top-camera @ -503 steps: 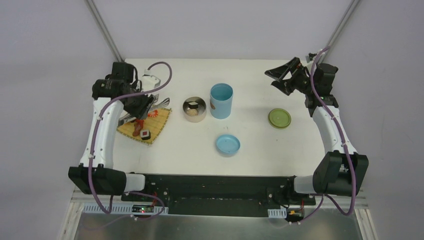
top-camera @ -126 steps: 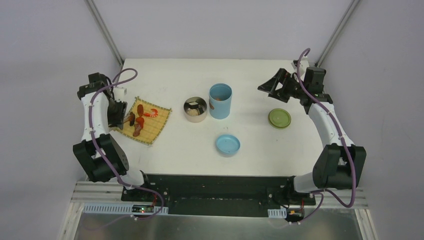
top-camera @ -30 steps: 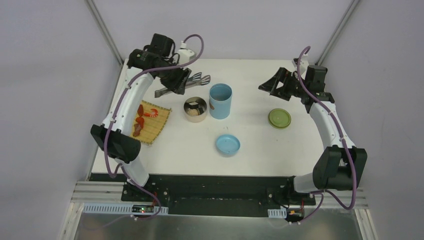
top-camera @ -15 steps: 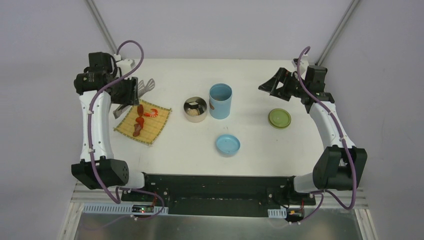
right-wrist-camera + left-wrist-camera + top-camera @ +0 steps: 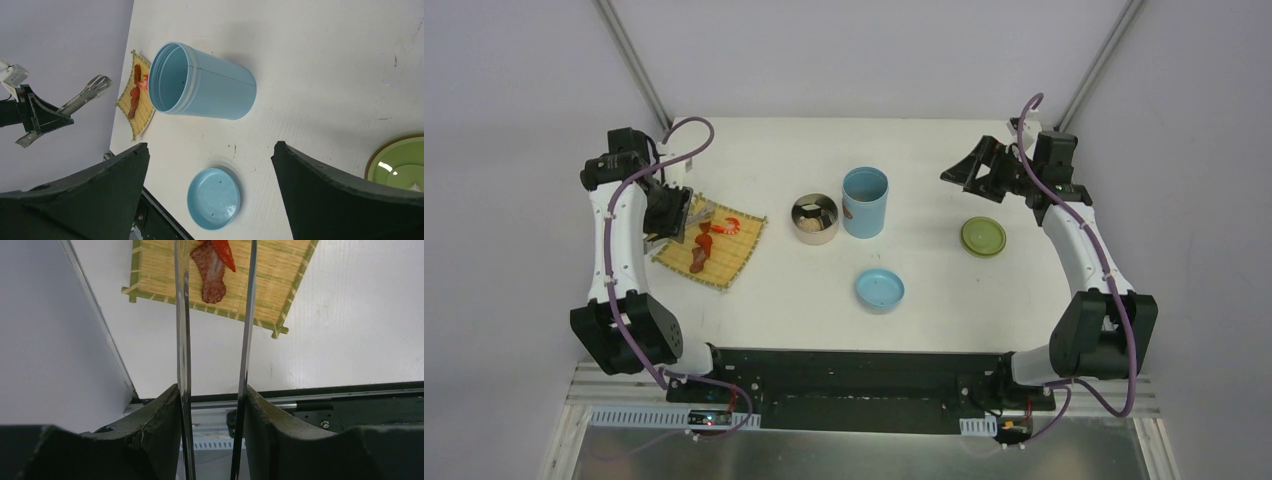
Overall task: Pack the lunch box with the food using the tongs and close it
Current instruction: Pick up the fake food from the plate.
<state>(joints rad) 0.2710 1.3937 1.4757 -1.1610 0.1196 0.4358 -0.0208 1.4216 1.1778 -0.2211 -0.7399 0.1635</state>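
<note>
While my left fingers (image 5: 160,425) grip the tongs (image 5: 183,340), about half shut, the tong arms reach over the food (image 5: 212,277) on the mat (image 5: 150,270) at the bench (image 5: 944,300)'s left. My right fingers (image 5: 100,195) are wide open at the far right, holding nothing. The lunch box (image 5: 865,202) stands uncovered mid-bench.

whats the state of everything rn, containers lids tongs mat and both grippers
steel bowl: open, food inside
blue cylinder: upright, open
blue lid: off, flat on the table
green lid: off, flat on the table
tongs: held, arms apart over the mat
left gripper: shut on the tongs
right gripper: open, empty
mat: flat, shrimp and sausage pieces on it
</note>
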